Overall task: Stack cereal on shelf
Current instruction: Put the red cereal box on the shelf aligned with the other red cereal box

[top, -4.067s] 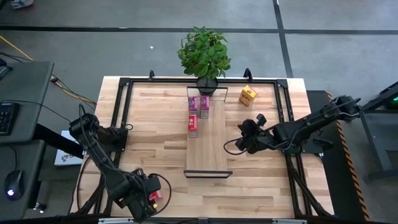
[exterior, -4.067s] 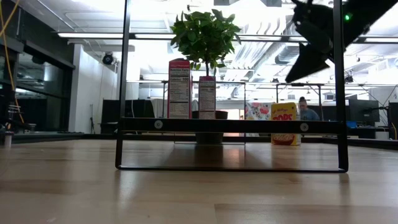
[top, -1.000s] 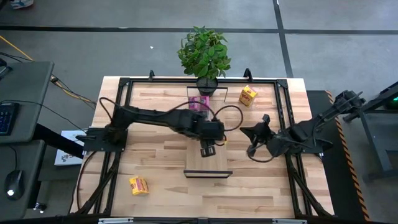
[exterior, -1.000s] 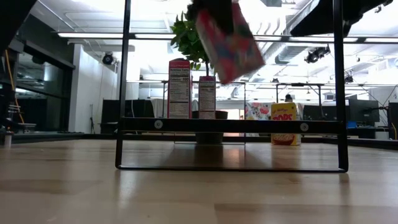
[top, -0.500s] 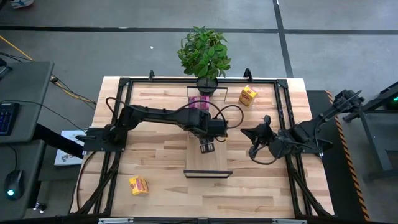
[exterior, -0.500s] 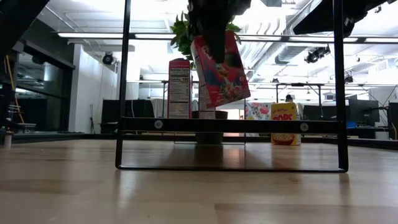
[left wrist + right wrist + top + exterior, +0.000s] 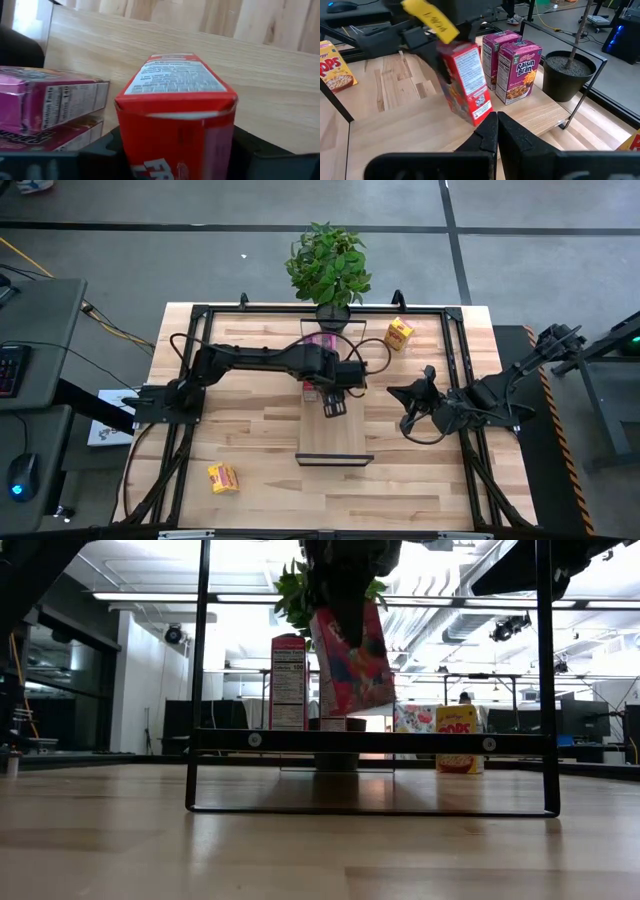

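Observation:
My left gripper [image 7: 333, 402] is over the light-wood shelf [image 7: 335, 438] and is shut on a red cereal box [image 7: 352, 665]. The box also shows in the left wrist view [image 7: 175, 115] and the right wrist view [image 7: 467, 82]. Two pink boxes [image 7: 515, 70] stand upright at the shelf's far end [image 7: 320, 343]. Another red box [image 7: 310, 389] stands on the shelf just left of the gripper. One yellow box [image 7: 400, 333] stands on the table at the far right. Another yellow box [image 7: 223, 478] stands at the near left. My right gripper [image 7: 393, 391] is shut and empty, to the right of the shelf. My left gripper pinches the red box between its two fingers [image 7: 107, 147] on two opposite sides near the box's upper end [image 7: 457, 50]. The fingers come from above, pointing down. The box hangs below them, tilted, with its lower end [image 7: 365, 710] just above the shelf board.
A potted plant [image 7: 328, 270] stands at the table's far edge behind the shelf. A black metal frame [image 7: 200, 315] runs round the tabletop. The shelf's near half [image 7: 335, 438] is bare wood.
My left gripper has carried the red box from the table's near left to over the shelf and is now slightly higher. The box was steeply tilted and now hangs closer to upright, near the pink boxes.

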